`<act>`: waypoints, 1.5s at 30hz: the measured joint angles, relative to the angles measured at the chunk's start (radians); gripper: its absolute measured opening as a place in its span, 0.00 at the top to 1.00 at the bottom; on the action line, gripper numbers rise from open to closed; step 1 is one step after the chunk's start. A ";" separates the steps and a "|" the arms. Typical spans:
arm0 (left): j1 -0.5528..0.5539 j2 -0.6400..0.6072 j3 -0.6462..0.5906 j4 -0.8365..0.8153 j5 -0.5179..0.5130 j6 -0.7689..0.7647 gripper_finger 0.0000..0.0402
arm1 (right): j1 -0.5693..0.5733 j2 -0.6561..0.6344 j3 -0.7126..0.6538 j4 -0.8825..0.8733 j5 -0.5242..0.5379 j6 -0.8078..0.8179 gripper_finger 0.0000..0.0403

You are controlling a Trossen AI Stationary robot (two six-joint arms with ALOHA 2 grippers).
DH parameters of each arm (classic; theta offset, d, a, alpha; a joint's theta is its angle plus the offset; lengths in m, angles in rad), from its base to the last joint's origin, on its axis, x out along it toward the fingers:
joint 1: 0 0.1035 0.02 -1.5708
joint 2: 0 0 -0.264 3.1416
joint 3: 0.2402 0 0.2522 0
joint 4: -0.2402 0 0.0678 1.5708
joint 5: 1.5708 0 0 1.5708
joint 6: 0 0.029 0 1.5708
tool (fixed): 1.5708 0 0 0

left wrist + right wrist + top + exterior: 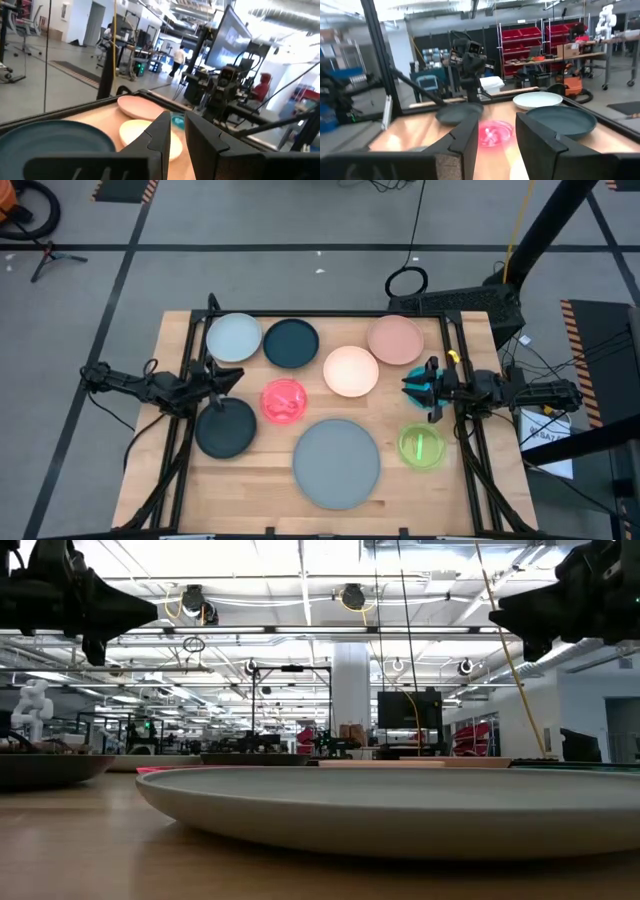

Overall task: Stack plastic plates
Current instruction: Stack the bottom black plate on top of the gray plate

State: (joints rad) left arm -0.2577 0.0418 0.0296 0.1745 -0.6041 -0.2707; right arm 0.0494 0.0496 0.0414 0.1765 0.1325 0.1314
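I have not started stacking yet. Every plate I can see lies alone and flat on the surface, and none sits on another.

Along the far edge are the pale blue plate [233, 337], the dark teal plate [291, 343] and the pink plate [395, 339]. The cream plate [351, 371] is just in front of the pink one. The magenta plate [284, 401] is near the middle. The black plate [225, 427] is by the left edge, the big grey plate [337, 462] is at the near edge, and the green plate [422, 447] is by the right edge.

The plates are round, so they have no long side and point no way. All face up.

My left tool [232, 377] hangs above the left edge, near the black plate, a little open and empty. My right tool [412, 387] hangs by the right edge, open. Something teal shows there; it is a small plate.

All the stacking is left to do.
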 joint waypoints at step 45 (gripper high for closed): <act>-0.154 1.017 0.698 -0.931 0.437 -1.052 0.84 | 0.015 0.528 0.534 -0.081 0.289 -0.175 0.69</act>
State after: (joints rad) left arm -0.4115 1.0591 0.7275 -0.7562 -0.1666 -1.3231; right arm 0.0643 0.5774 0.5755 0.0952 0.4213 -0.0435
